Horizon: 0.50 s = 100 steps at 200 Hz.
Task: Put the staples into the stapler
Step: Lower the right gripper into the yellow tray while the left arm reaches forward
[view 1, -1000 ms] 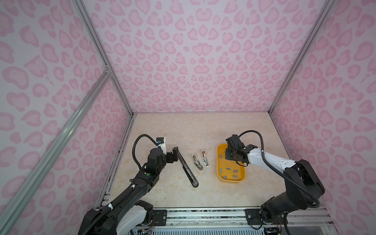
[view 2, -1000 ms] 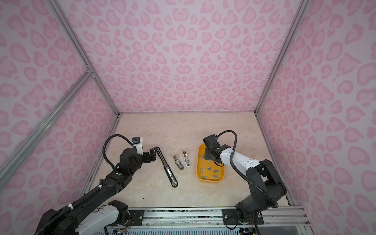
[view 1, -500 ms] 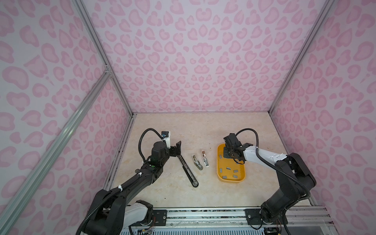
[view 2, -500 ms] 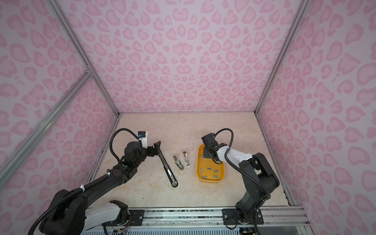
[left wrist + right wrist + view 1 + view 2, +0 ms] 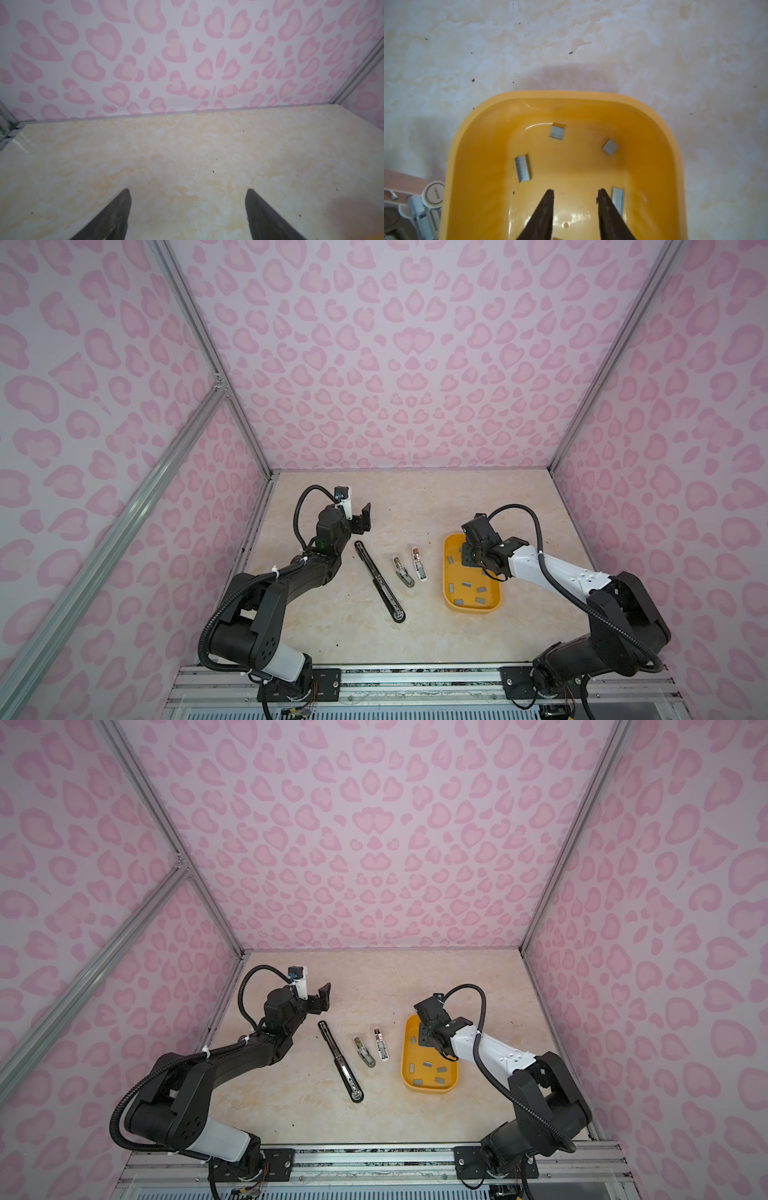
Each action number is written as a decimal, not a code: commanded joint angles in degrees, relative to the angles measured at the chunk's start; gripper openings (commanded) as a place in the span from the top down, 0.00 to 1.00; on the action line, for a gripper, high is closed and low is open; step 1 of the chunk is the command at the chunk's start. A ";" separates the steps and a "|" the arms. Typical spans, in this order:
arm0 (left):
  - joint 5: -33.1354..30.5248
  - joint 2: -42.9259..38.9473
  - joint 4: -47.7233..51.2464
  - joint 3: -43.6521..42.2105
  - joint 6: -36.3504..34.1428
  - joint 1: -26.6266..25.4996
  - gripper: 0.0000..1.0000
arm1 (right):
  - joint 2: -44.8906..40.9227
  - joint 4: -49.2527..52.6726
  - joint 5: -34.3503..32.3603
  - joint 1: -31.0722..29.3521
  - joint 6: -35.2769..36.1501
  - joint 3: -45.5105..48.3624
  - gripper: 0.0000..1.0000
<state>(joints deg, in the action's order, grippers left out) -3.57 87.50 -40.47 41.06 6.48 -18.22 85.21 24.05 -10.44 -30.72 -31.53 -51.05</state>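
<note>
Two empty grippers: left gripper spread wide over table, right gripper narrowly parted above staples.

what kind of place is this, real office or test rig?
Likely a robot test cell, not an office: pink heart-print walls on aluminium framing, left arm and right arm mounted on a front rail, staples staged in an orange tray.
</note>
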 commanded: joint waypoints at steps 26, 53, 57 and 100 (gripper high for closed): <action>-0.97 0.60 -0.08 3.07 -1.74 0.46 0.14 | -1.30 8.14 2.40 -6.54 -0.88 0.50 0.59; 2.29 -0.36 0.03 3.58 -1.64 2.33 0.15 | -0.39 11.17 -0.81 -9.21 -2.02 1.37 0.60; 3.11 -0.71 -0.25 3.30 -1.15 2.85 0.15 | -0.48 11.19 -0.90 -9.39 -2.27 1.90 0.61; 3.57 -3.96 0.47 1.93 -2.36 3.70 0.15 | -2.32 14.59 -5.69 -12.17 -7.57 5.62 0.61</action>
<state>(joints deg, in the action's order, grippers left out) -1.43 85.49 -39.13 43.40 4.99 -14.57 83.31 34.39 -11.64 -42.61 -34.28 -46.02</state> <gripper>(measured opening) 0.846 0.393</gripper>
